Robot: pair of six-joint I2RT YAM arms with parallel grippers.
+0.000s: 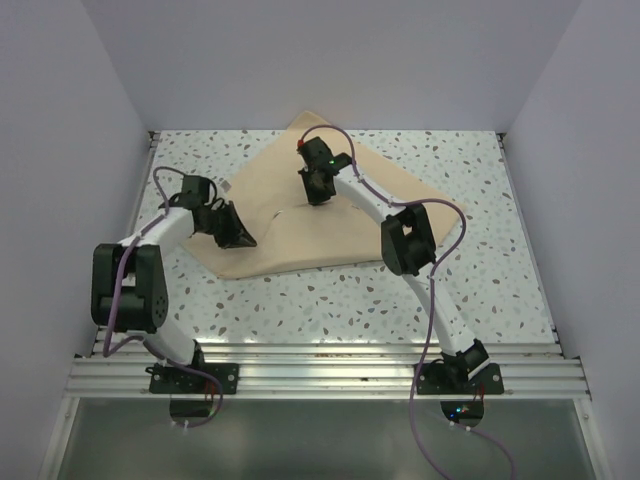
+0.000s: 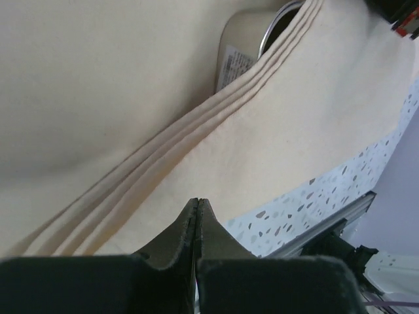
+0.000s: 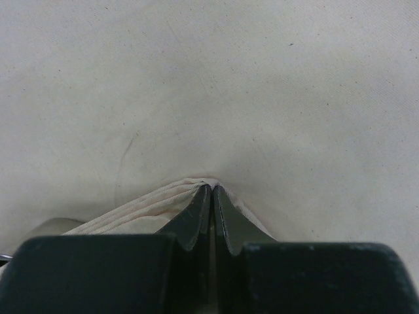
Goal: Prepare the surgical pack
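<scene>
Tan cloth (image 1: pixel 300 235) on speckled table (image 1: pixel 300 300) hiding most of tray (image 2: pixel 275 23), right claw (image 3: pixel 211 190) pinching its fold, left claw (image 2: pixel 198 201) closed, seemingly empty

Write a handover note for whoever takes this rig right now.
Left gripper: shut, tips at the cloth's left side, nothing visibly pinched.
Right gripper: shut on a pleated fold near the cloth's middle.
Things: cloth on the table, folded over. The tray peeks out under the fold.
Done: contents mostly covered.
Left: probably close the gap and finish the bundle.
</scene>
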